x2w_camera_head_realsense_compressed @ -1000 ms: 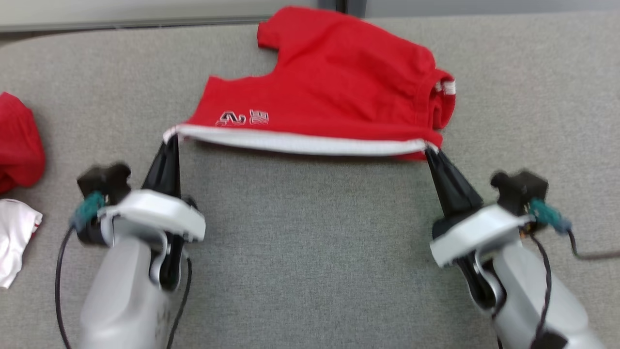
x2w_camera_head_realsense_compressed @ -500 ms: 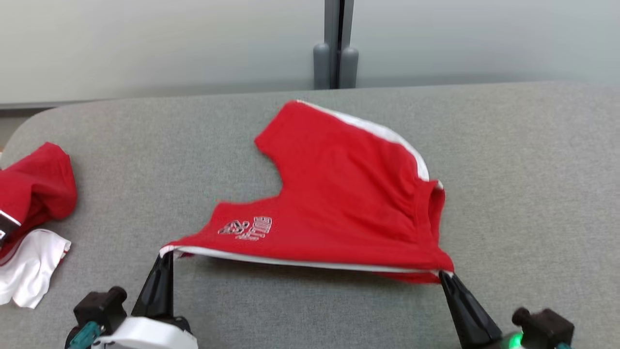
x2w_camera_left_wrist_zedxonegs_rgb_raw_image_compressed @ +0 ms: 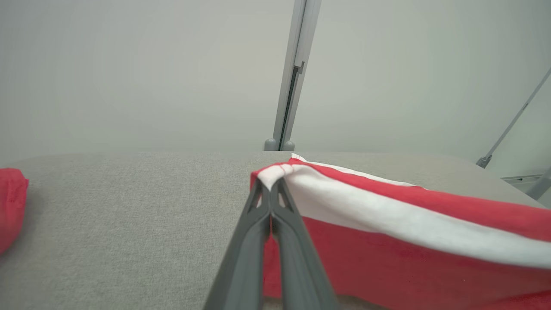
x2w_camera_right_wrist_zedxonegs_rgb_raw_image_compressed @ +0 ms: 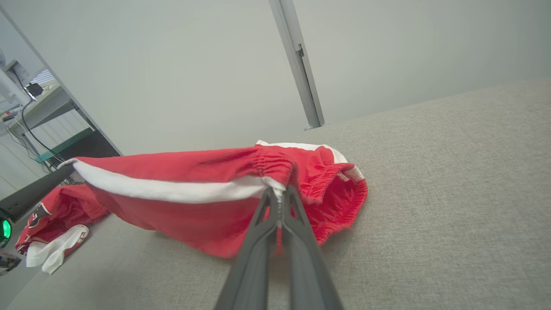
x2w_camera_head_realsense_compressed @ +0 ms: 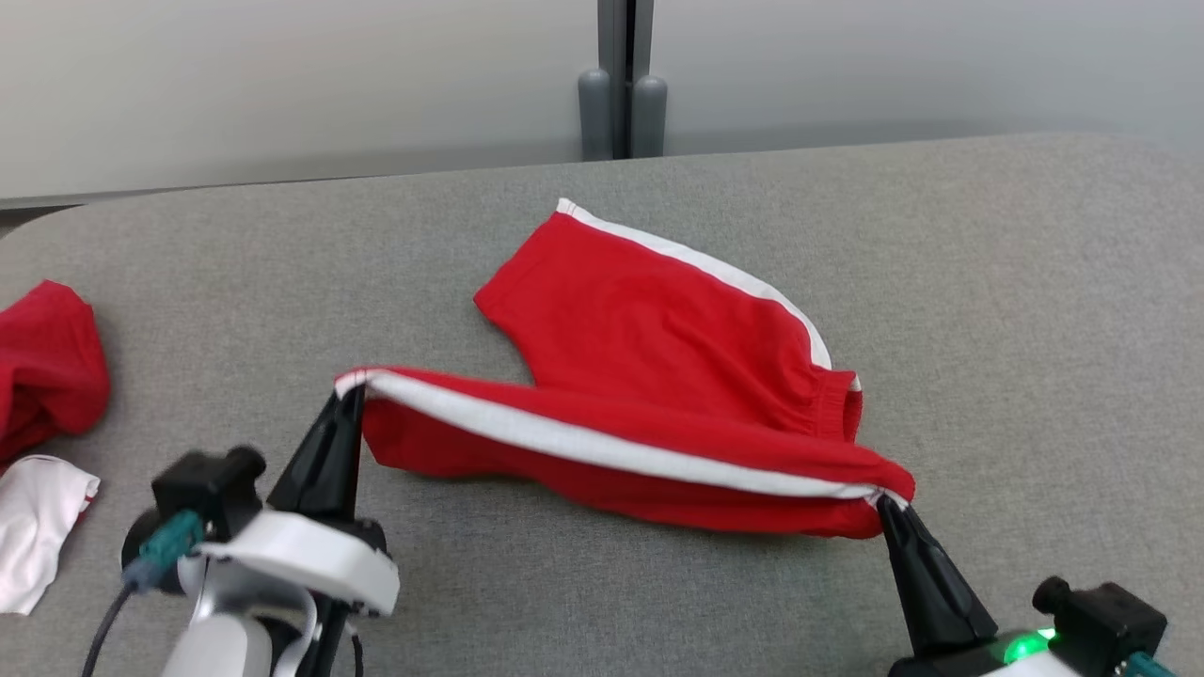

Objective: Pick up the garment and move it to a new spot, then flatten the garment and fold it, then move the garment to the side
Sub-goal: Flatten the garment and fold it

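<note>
The red jersey shorts with white side stripes [x2w_camera_head_realsense_compressed: 658, 348] are being held by one striped edge, with the jaws of the left gripper [x2w_camera_head_realsense_compressed: 350, 400] clamped on its hem corner and those of the right gripper [x2w_camera_head_realsense_compressed: 884, 503] on its waistband corner, the edge being raised well above the grey fabric-covered worktop [x2w_camera_head_realsense_compressed: 988, 282] while the rest is lying on it. The fold is being done well if that edge is being carried taut and level across onto the far striped edge. The layer beneath the raised flap is hidden and is possibly being bunched.
</note>
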Available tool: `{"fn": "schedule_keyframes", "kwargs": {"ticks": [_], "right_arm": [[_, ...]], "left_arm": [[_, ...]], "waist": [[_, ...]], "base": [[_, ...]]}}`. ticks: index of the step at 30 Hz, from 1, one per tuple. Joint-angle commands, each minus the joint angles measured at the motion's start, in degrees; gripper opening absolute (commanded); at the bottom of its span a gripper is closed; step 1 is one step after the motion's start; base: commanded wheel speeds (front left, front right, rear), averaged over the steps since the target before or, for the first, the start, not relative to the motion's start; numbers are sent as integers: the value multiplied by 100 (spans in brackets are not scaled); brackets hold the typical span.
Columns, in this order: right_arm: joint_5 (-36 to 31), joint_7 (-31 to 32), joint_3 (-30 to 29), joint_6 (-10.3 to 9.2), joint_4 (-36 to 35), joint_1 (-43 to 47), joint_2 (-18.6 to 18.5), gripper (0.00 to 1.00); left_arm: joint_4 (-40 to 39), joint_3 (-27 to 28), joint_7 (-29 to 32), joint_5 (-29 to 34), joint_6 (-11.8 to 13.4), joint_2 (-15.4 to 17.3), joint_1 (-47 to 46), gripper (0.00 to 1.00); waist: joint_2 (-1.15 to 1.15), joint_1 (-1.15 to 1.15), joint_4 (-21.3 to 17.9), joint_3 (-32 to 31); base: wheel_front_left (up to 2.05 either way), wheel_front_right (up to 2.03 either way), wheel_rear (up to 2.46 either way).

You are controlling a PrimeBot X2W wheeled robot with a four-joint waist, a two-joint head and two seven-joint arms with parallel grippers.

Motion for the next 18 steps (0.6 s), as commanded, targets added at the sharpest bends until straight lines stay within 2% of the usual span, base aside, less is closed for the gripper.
{"fn": "schedule_keyframes", "kwargs": {"ticks": [1,11,18], "right_arm": [[65,-17,-48,-1,46,-153,14,0],[615,-353,154,-1,788,-1749,119,0],[899,-793,414,-1,1526,-2720,147,0]], "left_arm": [[74,-21,39,-3,-36,64,-261,0],[1861,-410,436,-82,-289,400,-3007,0],[3403,-748,380,-130,-341,567,-4469,0]], "waist": [[0,0,-80,199],[0,0,-752,1387],[0,0,-1188,1833]], "base": [[0,0,0],[0,0,0],[0,0,0]]}}
